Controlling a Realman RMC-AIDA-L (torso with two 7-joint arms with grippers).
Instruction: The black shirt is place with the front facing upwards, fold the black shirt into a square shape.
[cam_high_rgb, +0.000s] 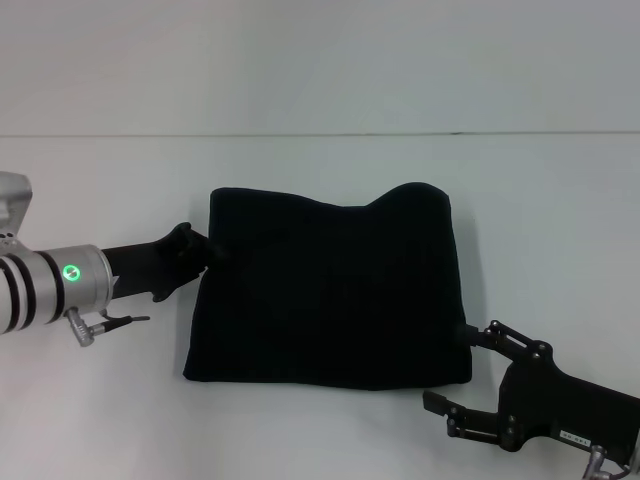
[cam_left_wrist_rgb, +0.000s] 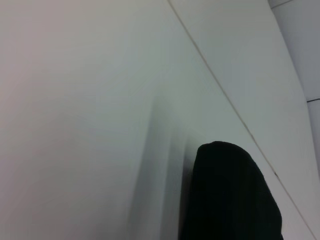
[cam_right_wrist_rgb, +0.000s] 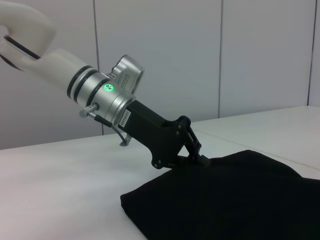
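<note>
shirt: I see the black shirt (cam_high_rgb: 330, 290) folded into a rough rectangle, mid desk, plain black side up, no lettering showing; far edge humps up at one corner.
left claw: my left claw (cam_high_rgb: 205, 250) sits at the shirt's left edge, near the far corner, tips touching the cloth; fingers look drawn narrow together at the hem (cam_right_wrist_rgb: 200, 159), can't tell if cloth is actually pinched.
right claw: my right claw (cam_high_rgb: 462, 368) is at the shirt's near right corner, spread wide; upper finger (cam_high_rgb: 505, 335) touches the right edge, lower finger (cam_high_rgb: 450, 405) hangs off the cloth above the desk.
hidden: left wrist view gives only a dark cloth bulge (cam_left_wrist_rgb: 230, 195) and bare desk; right arm cut off by the frame's corner.
desk: white, plain (cam_high_rgb: 100, 180).
room: pale panelled wall (cam_right_wrist_rgb: 200, 50) behind the desk.
</note>
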